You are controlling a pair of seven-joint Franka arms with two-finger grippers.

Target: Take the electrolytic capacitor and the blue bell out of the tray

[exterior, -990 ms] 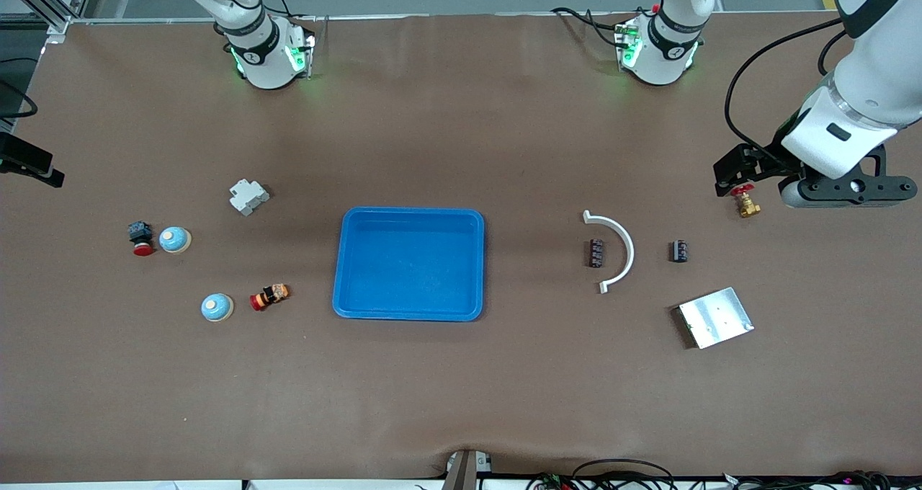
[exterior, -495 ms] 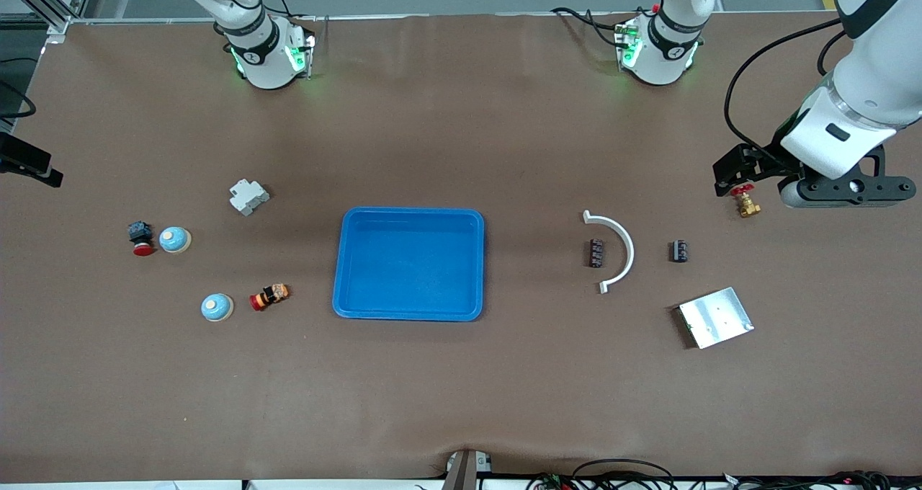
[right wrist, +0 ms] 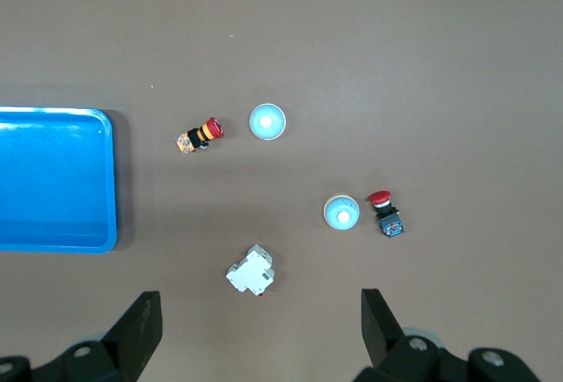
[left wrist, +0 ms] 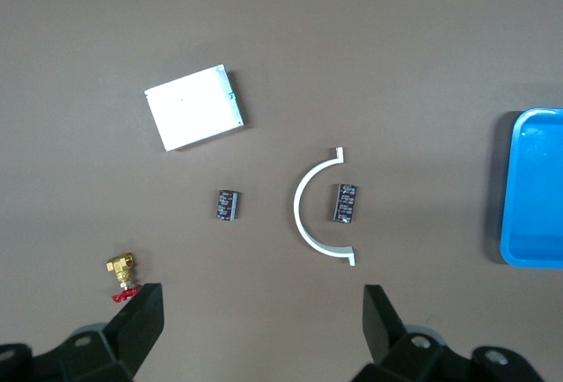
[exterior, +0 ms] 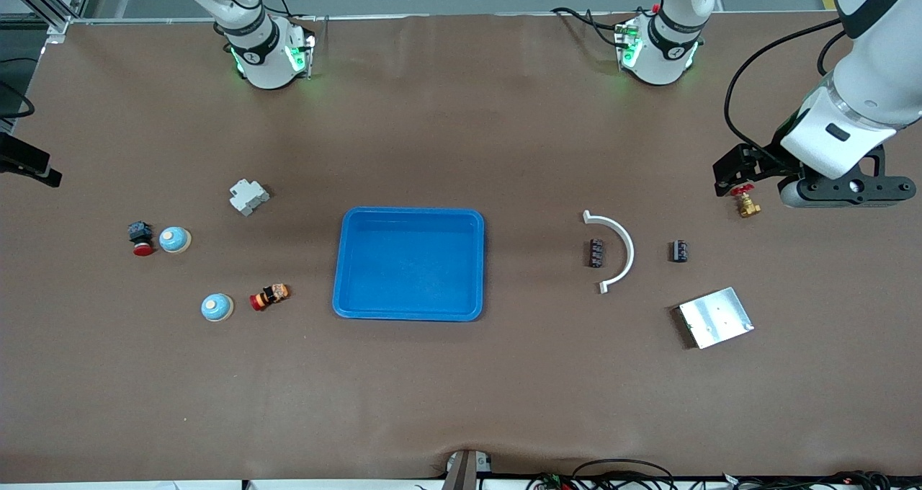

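Nothing moved since earlier frames. Blue tray (exterior: 408, 264) at table middle, empty; capacitors (exterior: 596, 252) toward left arm's end, blue bells (exterior: 217, 307) toward right arm's end. Left gripper (left wrist: 259, 312) near brass valve, right gripper (right wrist: 255, 316) over white breaker (right wrist: 251, 270); both spread wide, holding nothing. Removal apparently done; next, retreat or stop.

The tray (exterior: 409, 264) is bright blue on a brown table (exterior: 461, 389). Two bells (exterior: 174, 240) (exterior: 217, 308) are pale blue with cream centres. The curved bracket (exterior: 618, 251) is white, the plate (exterior: 715, 318) silver, the valve (exterior: 745, 202) brass with a red handle.
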